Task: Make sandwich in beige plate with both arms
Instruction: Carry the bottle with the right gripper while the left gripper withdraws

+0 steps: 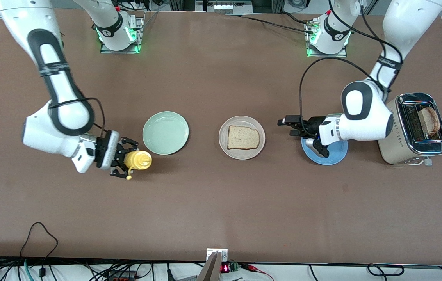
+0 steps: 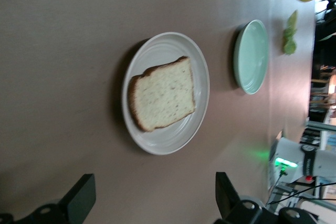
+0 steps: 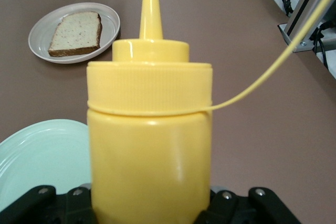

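The beige plate sits mid-table with one slice of bread flat on it; the left wrist view shows the same plate and slice. My left gripper hangs open and holds nothing, over the table between the beige plate and a blue plate; its fingers frame bare tabletop. My right gripper is shut on a yellow squeeze bottle beside the mint-green plate. In the right wrist view the bottle fills the middle of the frame and the fingertips show at the bottom edge.
A toaster stands at the left arm's end of the table with a bread slice sticking out of one slot. The blue plate lies partly under the left wrist. The mint-green plate has nothing on it.
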`<action>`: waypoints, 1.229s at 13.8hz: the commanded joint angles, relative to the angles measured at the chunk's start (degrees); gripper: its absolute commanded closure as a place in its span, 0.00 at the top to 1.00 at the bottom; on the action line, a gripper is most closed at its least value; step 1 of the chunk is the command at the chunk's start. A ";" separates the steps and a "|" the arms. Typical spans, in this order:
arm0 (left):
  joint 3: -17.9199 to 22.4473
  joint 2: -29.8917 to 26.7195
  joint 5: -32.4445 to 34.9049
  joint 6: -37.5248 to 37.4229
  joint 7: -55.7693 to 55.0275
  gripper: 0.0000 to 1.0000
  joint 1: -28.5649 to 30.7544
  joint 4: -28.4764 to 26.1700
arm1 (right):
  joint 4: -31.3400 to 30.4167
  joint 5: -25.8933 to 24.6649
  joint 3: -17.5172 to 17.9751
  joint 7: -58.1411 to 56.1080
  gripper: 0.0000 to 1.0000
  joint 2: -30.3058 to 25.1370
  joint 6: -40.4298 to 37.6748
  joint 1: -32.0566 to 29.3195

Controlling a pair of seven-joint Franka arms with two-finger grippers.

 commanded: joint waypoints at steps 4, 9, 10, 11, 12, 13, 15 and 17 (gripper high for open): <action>0.25 -1.64 26.72 -11.23 -9.06 1.00 2.92 7.52 | 0.06 -16.13 -0.72 16.33 0.38 -1.25 9.01 10.24; 0.25 -1.55 41.34 -26.87 -15.39 1.00 3.36 17.79 | 3.49 -42.58 -0.64 42.96 0.38 -0.98 9.11 16.92; 0.25 -1.37 43.01 -30.30 -15.83 1.00 3.36 20.17 | 3.66 -46.80 -0.64 48.14 0.38 -0.90 8.68 18.59; 0.34 -1.37 44.86 -32.42 -15.92 1.00 3.36 21.76 | 4.36 -51.37 -0.64 53.33 0.39 -0.55 7.80 20.17; 0.42 -1.46 47.49 -33.40 -16.01 1.00 3.36 22.65 | 5.15 -55.59 -0.64 57.47 0.39 -0.28 6.49 21.58; 0.51 -1.55 50.38 -33.93 -16.19 1.00 3.62 23.44 | 6.64 -60.07 -0.64 61.16 0.39 0.59 4.65 23.16; 0.42 -1.55 53.04 -34.29 -16.10 1.00 4.67 24.76 | 10.68 -67.90 -0.64 68.20 0.39 2.96 -0.88 26.49; 0.51 -1.55 53.14 -34.72 -16.10 1.00 5.47 25.64 | 14.55 -75.72 -0.64 74.70 0.39 5.94 -5.28 30.01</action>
